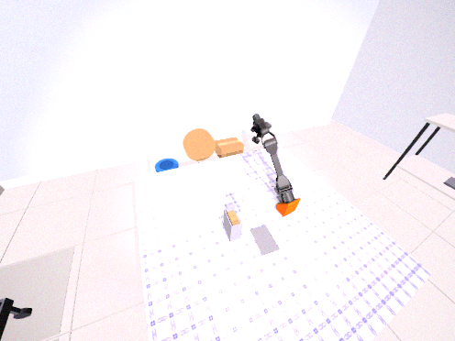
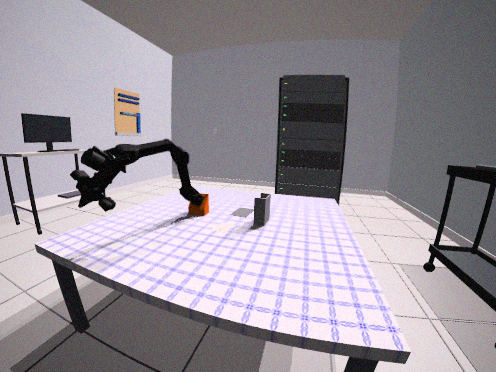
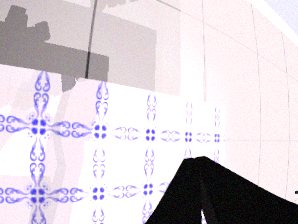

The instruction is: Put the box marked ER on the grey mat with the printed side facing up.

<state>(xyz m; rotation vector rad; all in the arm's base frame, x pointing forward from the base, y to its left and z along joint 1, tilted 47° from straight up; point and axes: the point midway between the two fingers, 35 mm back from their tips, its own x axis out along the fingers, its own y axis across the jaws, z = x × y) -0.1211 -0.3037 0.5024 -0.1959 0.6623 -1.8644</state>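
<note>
Well, boxes: they stand inside the narrow grey bin (image 1: 232, 233) (image 2: 261, 212); from above I see light brown tops (image 1: 233, 217), close together, like small flat blocks.
Box ER: it must be among these tops, but which one, I cannot tell; the printed letters are too small to read.
Box sides: mostly hidden by the bin walls; their exact number is hard to count.
Bin: upright on the table (image 1: 206, 275) (image 2: 225, 280), which has a white cloth with blue pattern.
Mat (image 1: 264, 238) (image 2: 242, 212): grey, flat, near the bin.
Hand (image 1: 255, 130) (image 2: 84, 201) (image 3: 194, 167): its fingers are together, with nothing between; it is in the air, well apart from the bin.
</note>
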